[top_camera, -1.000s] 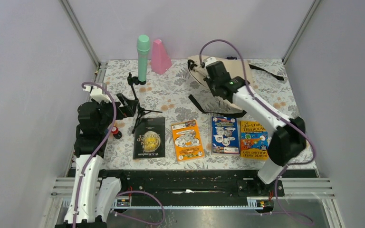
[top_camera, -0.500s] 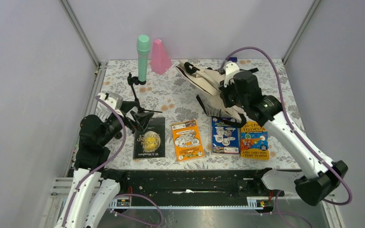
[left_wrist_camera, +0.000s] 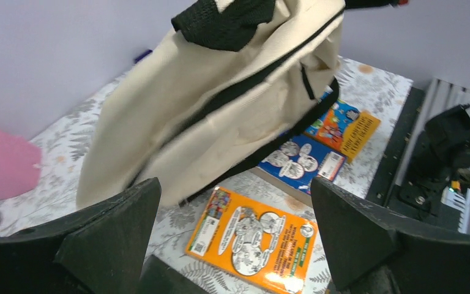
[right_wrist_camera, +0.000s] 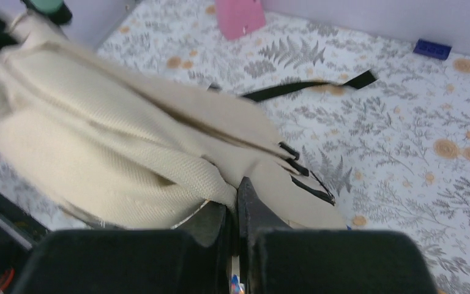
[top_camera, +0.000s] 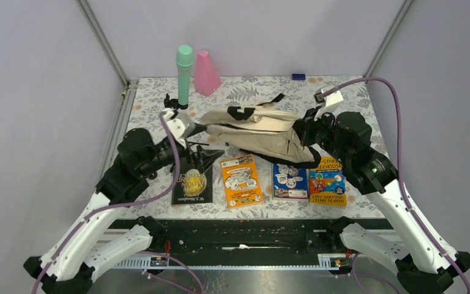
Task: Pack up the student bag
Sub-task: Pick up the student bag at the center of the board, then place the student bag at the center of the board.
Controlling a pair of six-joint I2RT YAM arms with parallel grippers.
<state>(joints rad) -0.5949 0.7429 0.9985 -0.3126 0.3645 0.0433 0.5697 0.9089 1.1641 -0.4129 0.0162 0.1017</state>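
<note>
Across the middle of the top view, the student bag (top_camera: 254, 130) stretches sideways over the flowered surface (top_camera: 220, 98). Its lower edge covers the tops of the blue book (top_camera: 290, 179) and the yellow book (top_camera: 327, 182), and the right tool (top_camera: 309, 131) grips its right end. To the lower left of the bag, the left tool (top_camera: 203, 158) sits over the black book (top_camera: 192, 184), beside the orange book (top_camera: 241, 180). A green bottle (top_camera: 184, 72) and a pink cone (top_camera: 206, 72) stand at the upper left, apart from the bag. From the left wrist, the fingers (left_wrist_camera: 110, 239) are spread apart with nothing between them. The bag fills the upper middle, with the orange, blue and yellow books below it. From the right wrist, the fingers are pressed together on a fold of the bag's cream cloth. A black strap (right_wrist_camera: 309, 89) trails at the upper right, with a small blue block (right_wrist_camera: 433, 49) beyond it.
</note>
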